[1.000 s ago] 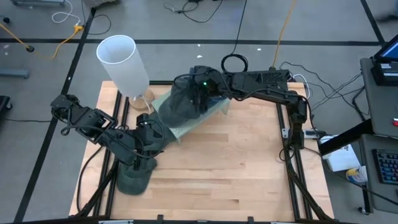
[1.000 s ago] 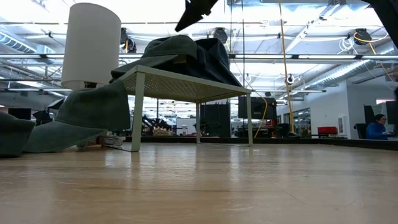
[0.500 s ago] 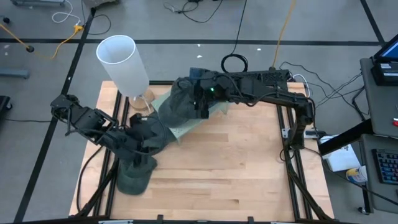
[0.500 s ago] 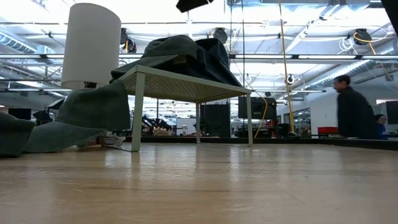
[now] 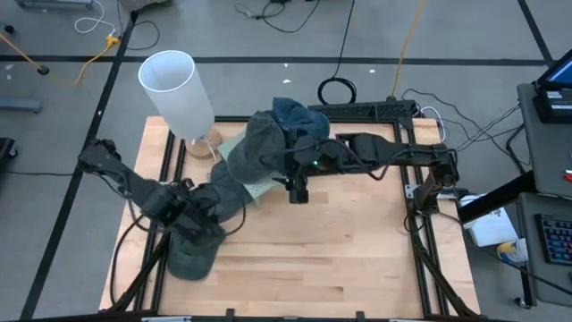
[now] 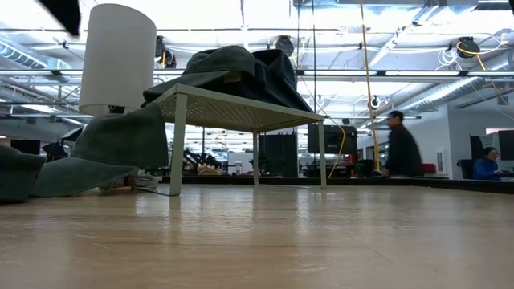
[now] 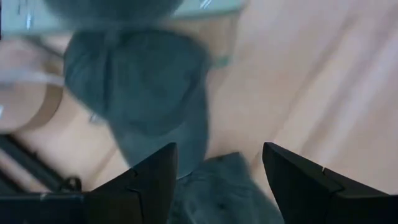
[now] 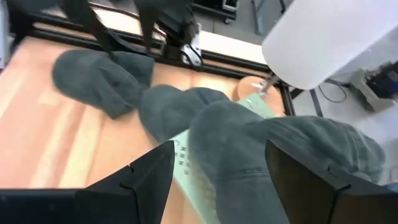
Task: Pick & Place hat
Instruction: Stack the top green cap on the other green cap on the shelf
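Two hats (image 5: 268, 148) piled on small white stand (image 5: 315, 157), third hat (image 5: 223, 199) slumped against stand leg, fourth (image 5: 192, 253) flat on counter (image 5: 357, 250) near left edge. Soft cloth, light, likely to sag; best pinched at crown fold or brim. Slumped hat's long axis runs diagonally, brim toward counter. Left tool (image 7: 214, 186) wide, hovering above floor-level hats. Right tool (image 8: 214, 177) wide, beside stand.

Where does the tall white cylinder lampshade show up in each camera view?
High view: tall white cylinder lampshade, upper left, beside the pale green perforated stand.
Low view: upper left, behind the stand.
Left wrist view: not identifiable.
Right wrist view: upper right.
Shared landmark: the stand.
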`<state>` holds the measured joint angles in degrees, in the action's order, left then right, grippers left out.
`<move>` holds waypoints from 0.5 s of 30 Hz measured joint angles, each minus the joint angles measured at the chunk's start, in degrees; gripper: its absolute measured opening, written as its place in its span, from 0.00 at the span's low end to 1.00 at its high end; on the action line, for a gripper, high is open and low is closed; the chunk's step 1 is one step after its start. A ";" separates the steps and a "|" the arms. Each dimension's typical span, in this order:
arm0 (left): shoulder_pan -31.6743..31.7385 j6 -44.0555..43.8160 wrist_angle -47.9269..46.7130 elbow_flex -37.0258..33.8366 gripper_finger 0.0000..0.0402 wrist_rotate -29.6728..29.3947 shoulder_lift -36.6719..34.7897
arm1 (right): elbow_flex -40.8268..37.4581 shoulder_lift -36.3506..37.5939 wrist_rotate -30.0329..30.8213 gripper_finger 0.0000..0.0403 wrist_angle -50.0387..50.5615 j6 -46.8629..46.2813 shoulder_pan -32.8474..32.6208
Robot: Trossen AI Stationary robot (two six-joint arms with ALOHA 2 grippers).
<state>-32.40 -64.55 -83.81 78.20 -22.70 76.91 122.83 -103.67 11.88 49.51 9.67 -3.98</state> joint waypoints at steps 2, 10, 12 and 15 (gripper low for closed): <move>0.00 -4.66 0.04 -4.41 0.60 -0.34 0.04 | 0.00 0.39 0.00 0.61 0.07 -0.02 -0.94; -0.72 -13.92 7.36 -20.75 0.60 0.94 0.04 | 0.04 1.27 0.02 0.61 0.80 -0.31 -3.28; -0.95 -14.89 9.54 -24.04 0.60 0.61 0.04 | 0.00 1.64 0.04 0.61 1.00 -0.45 -3.65; -0.71 -16.93 11.02 -27.46 0.60 -2.52 0.04 | 0.07 2.02 0.01 0.61 0.87 -0.82 -3.71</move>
<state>-33.11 -81.49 -72.78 50.75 -25.22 76.95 122.89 -101.65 11.89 50.38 8.85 -7.68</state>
